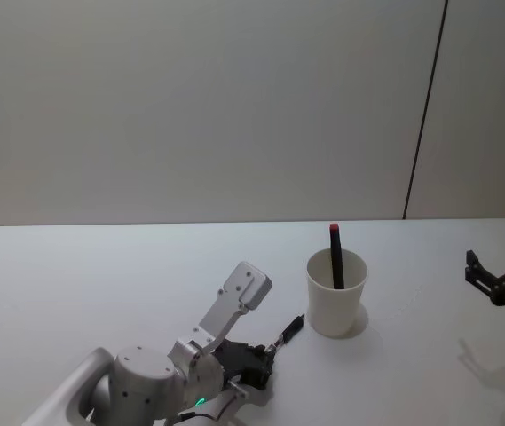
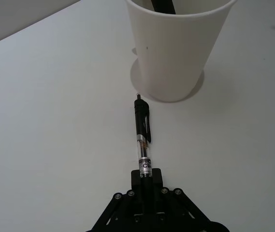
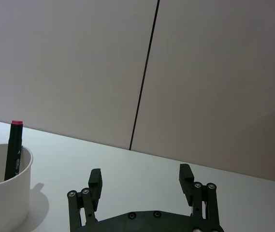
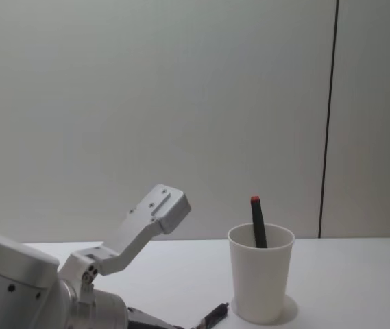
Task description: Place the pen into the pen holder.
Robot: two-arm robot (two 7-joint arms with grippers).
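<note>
Though clamped fingers of the left gripper hide the tip of the pen, its rear points at the pen holder; right gripper hangs right, fingers apart.

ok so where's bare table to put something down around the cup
Widest bare patch: the table left of the pen holder, back to its far edge. A second patch lies between the pen holder and the open right hand. Crowded: the gap before the pen holder, where the left hand holds the pen pointing at its base.
</note>
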